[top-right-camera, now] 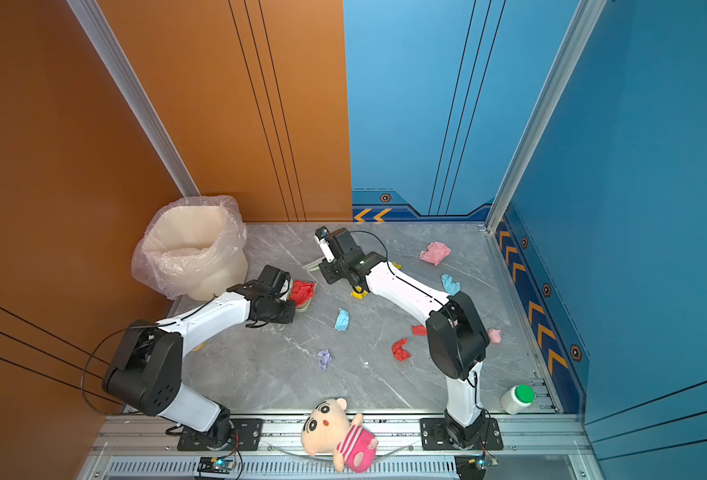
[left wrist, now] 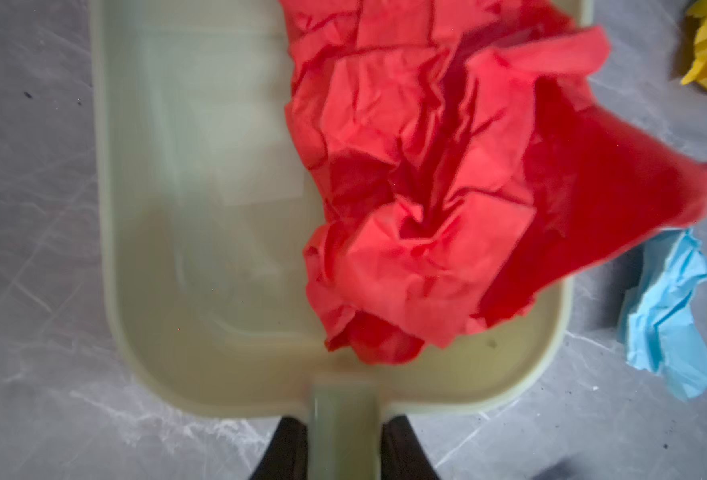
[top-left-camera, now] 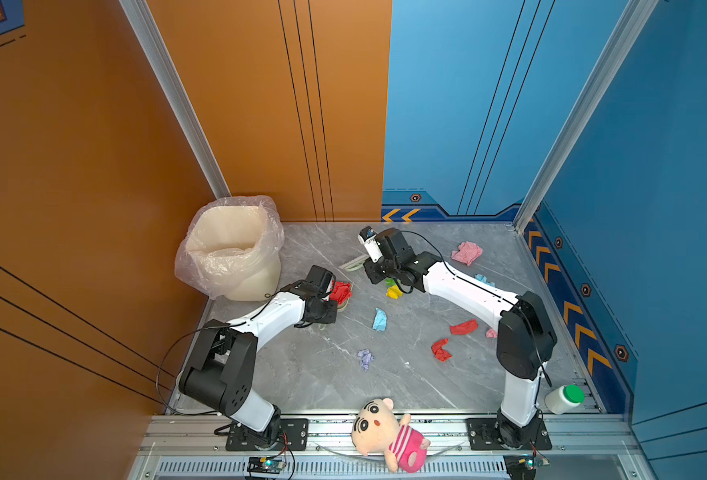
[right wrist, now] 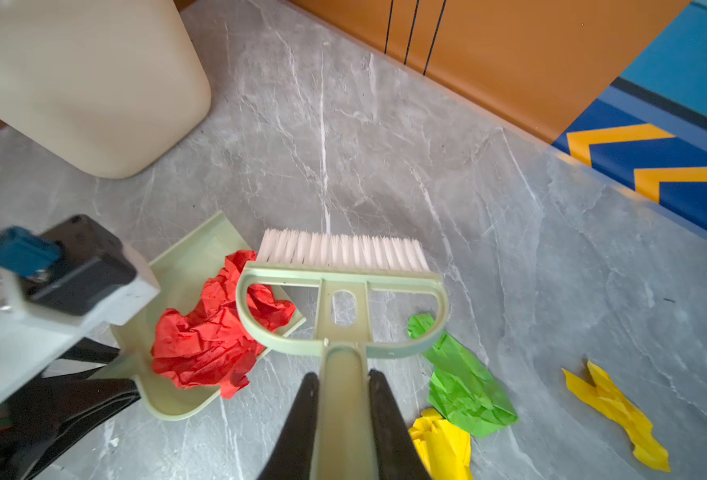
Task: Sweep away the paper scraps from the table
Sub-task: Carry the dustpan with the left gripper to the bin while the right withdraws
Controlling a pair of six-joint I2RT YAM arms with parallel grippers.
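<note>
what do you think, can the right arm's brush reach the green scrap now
Likely yes: the right claw is shut on the brush, and its head is right beside the green scrap; nothing stands between them, though a yellow scrap lies close by.

Dustpan: ahead of the left claw, handle between its jaws.
Wad: in the dustpan, overhanging one side.
Brush: ahead of the right claw, bristles near the dustpan's mouth.
Loose scraps: on the desk beside the right claw.
</note>
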